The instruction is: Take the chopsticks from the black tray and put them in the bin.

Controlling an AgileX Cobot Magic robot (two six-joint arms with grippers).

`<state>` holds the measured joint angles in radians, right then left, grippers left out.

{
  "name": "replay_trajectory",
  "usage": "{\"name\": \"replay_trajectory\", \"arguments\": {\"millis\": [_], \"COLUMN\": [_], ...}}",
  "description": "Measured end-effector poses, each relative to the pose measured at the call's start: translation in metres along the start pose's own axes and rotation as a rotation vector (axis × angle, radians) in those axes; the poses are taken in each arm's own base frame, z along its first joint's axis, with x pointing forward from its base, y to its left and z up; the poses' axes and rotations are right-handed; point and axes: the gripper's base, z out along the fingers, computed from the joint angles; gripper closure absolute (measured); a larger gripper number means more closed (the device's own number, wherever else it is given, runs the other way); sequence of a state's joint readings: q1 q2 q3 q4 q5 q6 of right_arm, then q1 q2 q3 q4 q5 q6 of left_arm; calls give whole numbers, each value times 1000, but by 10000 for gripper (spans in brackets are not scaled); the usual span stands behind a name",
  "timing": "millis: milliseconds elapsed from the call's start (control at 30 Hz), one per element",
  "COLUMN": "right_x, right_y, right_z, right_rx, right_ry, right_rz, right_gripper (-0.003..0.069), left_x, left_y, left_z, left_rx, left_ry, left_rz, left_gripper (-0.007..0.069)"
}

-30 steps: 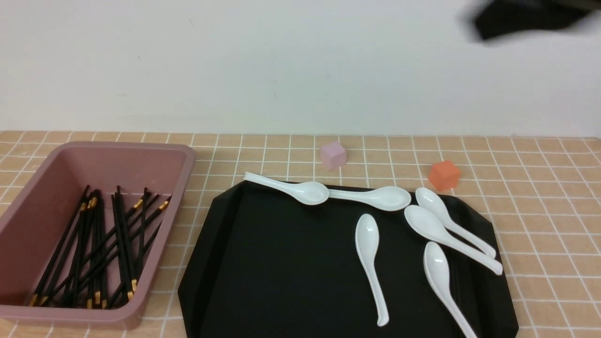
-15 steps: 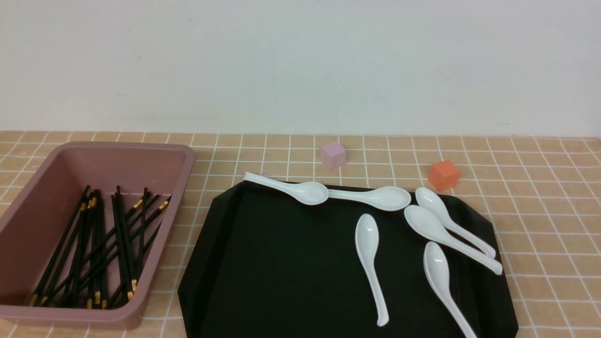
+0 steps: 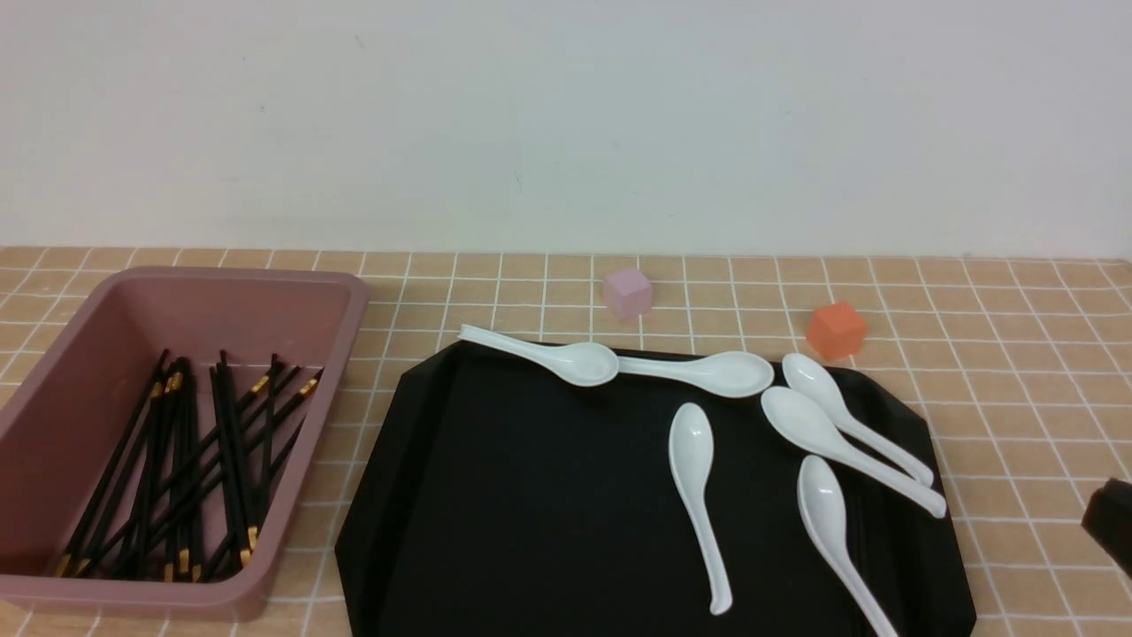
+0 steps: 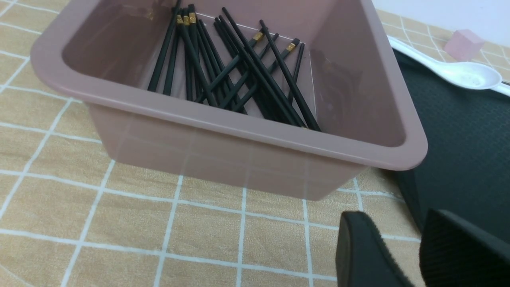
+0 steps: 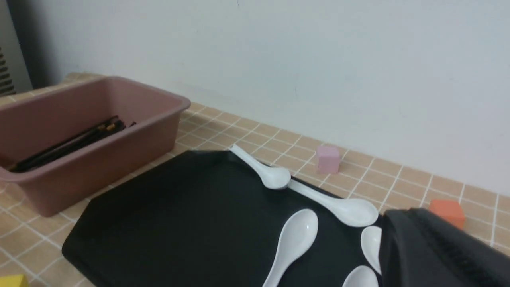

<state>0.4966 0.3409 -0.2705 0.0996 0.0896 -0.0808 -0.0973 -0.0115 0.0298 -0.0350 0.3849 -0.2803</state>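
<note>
Several black chopsticks (image 3: 186,460) with gold bands lie crossed inside the pink bin (image 3: 354,305) at the left; they also show in the left wrist view (image 4: 239,75). The black tray (image 3: 531,495) fills the middle. A faint dark streak (image 3: 865,531) beside its right-hand spoons may be a stick; I cannot tell. My left gripper (image 4: 402,239) hovers over tiles by the bin's near corner, open with nothing between its fingers. My right gripper (image 5: 410,215) is shut and empty in front and to the right of the tray. A dark part of it (image 3: 1116,522) shows at the front view's right edge.
Several white soup spoons (image 3: 694,460) lie on the tray's far and right parts, one handle overhanging the rim (image 3: 478,336). A pale pink cube (image 3: 628,292) and an orange cube (image 3: 836,329) stand behind the tray. A yellow block (image 5: 10,281) sits near the front.
The right arm, a dark blur at the top right a second ago, left the front view and now shows low at the right edge. Nothing on the table has moved.
</note>
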Motion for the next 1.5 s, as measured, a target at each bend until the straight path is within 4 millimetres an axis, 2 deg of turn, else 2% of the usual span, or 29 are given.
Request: {"name": "replay_trajectory", "arguments": {"millis": [333, 500, 567, 733, 933, 1200, 1500], "right_x": [0, 2, 9, 50, 88, 100, 101], "right_y": [0, -3, -6, -20, -27, -27, -26], "right_z": [0, -9, -13, -22, -30, -34, -34], "right_rx": [1, 35, 84, 301, 462, 484, 461], "right_ry": [-12, -60, -66, -13, 70, 199, 212], "right_rz": [0, -52, -56, -34, -1, 33, 32], "right_gripper": [628, 623, 621, 615, 608, 596, 580], "left_x": [0, 0, 0, 0, 0, 0, 0], "left_y": [0, 0, 0, 0, 0, 0, 0], "left_z": [0, 0, 0, 0, 0, 0, 0], "left_rx": [0, 0, 0, 0, 0, 0, 0], "left_ry": [0, 0, 0, 0, 0, 0, 0], "left_rz": [0, 0, 0, 0, 0, 0, 0], "left_gripper": [385, 385, 385, 385, 385, 385, 385]}}
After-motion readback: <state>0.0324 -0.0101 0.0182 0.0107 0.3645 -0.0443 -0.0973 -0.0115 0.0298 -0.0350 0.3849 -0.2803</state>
